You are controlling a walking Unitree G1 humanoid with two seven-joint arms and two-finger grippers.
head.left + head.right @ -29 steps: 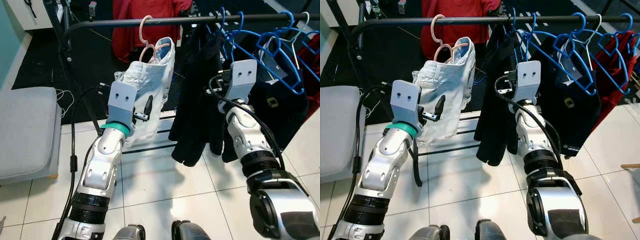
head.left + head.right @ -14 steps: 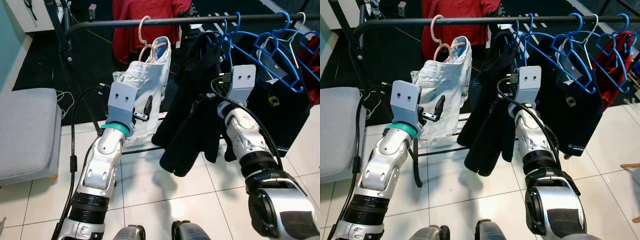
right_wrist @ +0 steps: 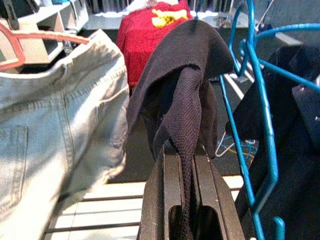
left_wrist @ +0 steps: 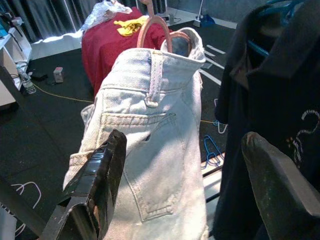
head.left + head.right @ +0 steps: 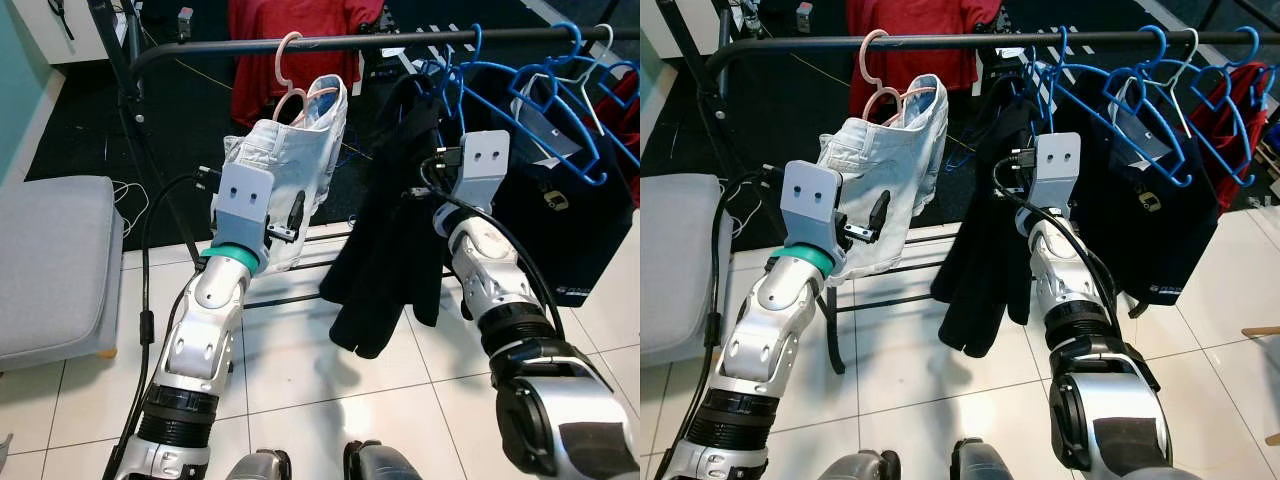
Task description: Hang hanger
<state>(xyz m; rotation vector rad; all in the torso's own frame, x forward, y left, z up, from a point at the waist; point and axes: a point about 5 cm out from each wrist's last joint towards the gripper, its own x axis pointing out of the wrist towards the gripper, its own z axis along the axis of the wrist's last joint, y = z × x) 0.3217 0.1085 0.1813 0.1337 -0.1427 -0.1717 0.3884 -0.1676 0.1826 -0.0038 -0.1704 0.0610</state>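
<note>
Left eye view: clothes rail scene, both arms raised toward the rail.
Rail [image 5: 300, 43]: black bar running across the top, carrying every hanger listed below.
Black garment [image 5: 385, 250]: hangs near the middle of the rail, on a blue hanger [image 5: 455, 70] by the look of it; exact hook contact cannot be told. Lower part swings free above the floor.
Jeans [image 5: 290, 170]: pale denim on the pink hanger [image 5: 290, 75], whose hook sits over the rail, left of the black garment.
Spare blue hangers [image 5: 1160, 90]: bunched on the rail, right of the black garment.
Right tool [image 3: 184, 165]: clenched on a fold of the black garment, just below its shoulder.
Left tool [image 4: 185, 165]: released, fingers spread wide, hovering just in front of the jeans without touching.
Step in hand: judged as settling the hanger with the black garment on the rail; hanging appears near complete.
Next move: confirm the hook is seated over the bar, then release the right tool and draw it back without dragging the cloth.
</note>
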